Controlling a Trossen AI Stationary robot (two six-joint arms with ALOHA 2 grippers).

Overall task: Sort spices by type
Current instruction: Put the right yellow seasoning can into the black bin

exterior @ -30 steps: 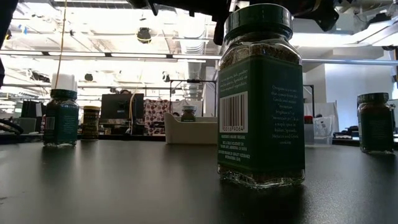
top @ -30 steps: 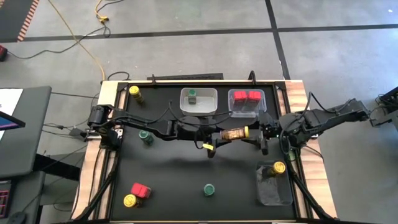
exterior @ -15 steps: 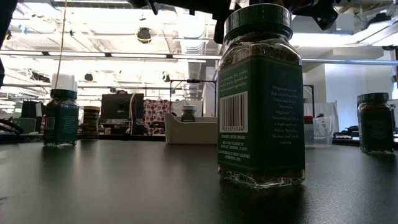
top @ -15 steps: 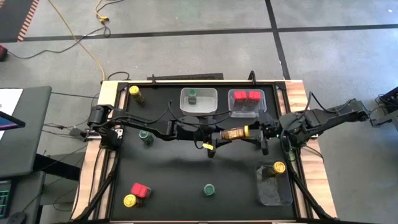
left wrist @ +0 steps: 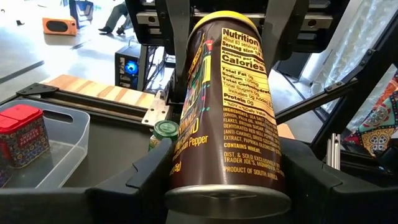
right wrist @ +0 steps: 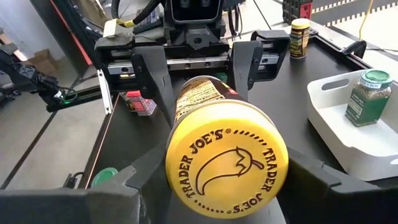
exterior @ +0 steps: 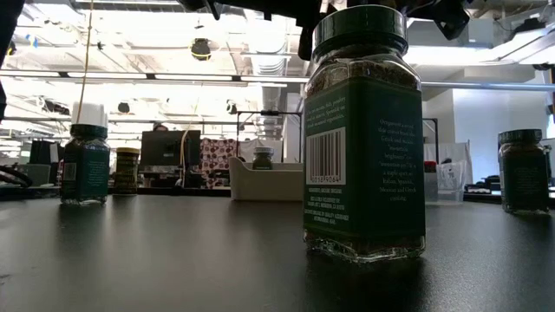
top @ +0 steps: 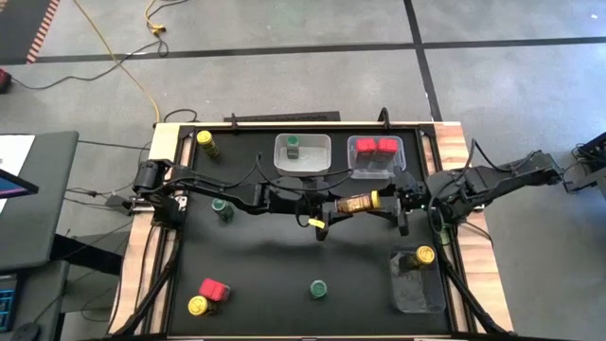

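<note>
- Yellow-lidded jar [top: 357, 203] of pepper seasoning: stiff, smooth round wall, light by the look, likely slippery under hard pads; best taken across the body or just under the lid, never on the label's curve alone.
- Lies on its side in the air above the middle of the surface [top: 265, 265], base toward the left arm, lid toward the right arm.
- Sits between both hands at once: left hand [left wrist: 227, 186] pinching the base end, right hand [right wrist: 227, 180] closing around the lid end, one dark finger [right wrist: 112, 196] on each side of the yellow cap.
- Looks like a hand-over in mid-air; risk of a twist or slip if one side lets go before the other holds firm.
- Farther out: clear bin [top: 417, 279] at the right front already holding one yellow-lidded jar, likely the goal.
- Beyond: white bin [top: 303, 153] with a green-lidded jar, clear bin [top: 375, 156] with red boxes, other jars standing loose.
</note>
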